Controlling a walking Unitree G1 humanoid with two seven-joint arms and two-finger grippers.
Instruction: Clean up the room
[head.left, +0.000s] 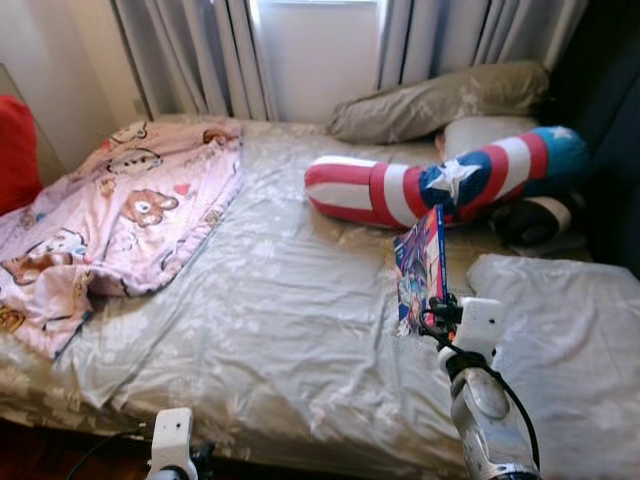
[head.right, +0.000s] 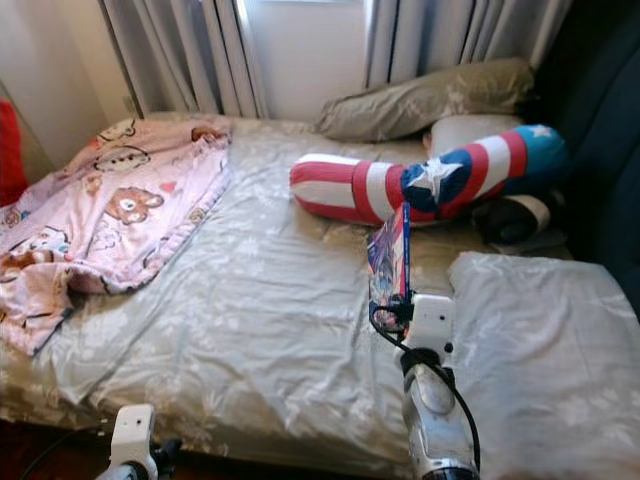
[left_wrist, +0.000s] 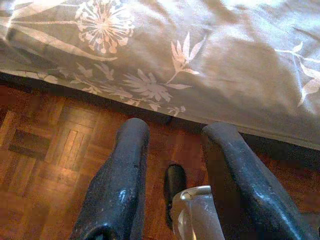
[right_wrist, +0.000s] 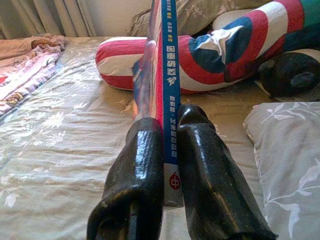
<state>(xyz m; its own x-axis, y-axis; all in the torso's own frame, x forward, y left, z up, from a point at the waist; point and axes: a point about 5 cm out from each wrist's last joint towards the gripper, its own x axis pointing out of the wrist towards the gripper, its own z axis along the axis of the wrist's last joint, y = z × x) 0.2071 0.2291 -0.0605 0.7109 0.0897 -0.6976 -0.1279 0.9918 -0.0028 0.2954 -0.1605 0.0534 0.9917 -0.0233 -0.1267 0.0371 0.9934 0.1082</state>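
Book (right_wrist: 162, 95) stands upright, clamped between the right gripper's (right_wrist: 167, 125) jaws over the bed (head.left: 260, 300); left gripper (left_wrist: 175, 145) released.

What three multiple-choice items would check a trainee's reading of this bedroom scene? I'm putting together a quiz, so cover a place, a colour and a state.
1. Where does the pink blanket lie?
A. on the bed's left part
B. on the floor
C. over the striped cushion

2. What colours does the long cushion by the pillows show?
A. green and yellow
B. red, white and blue with a white star
C. plain black

3. What is the right gripper doing?
A. hanging open over the floor
B. pressing on a pillow
C. shut on a thin book held upright

Answers:
1. A, the blanket spreads over the grey sheet toward the robot's left.
2. B, red and white stripes meet a blue patch with a star.
3. C, the right wrist view has both fingers clamping the book's blue spine above the bed.

The left gripper hangs low by the bed edge.
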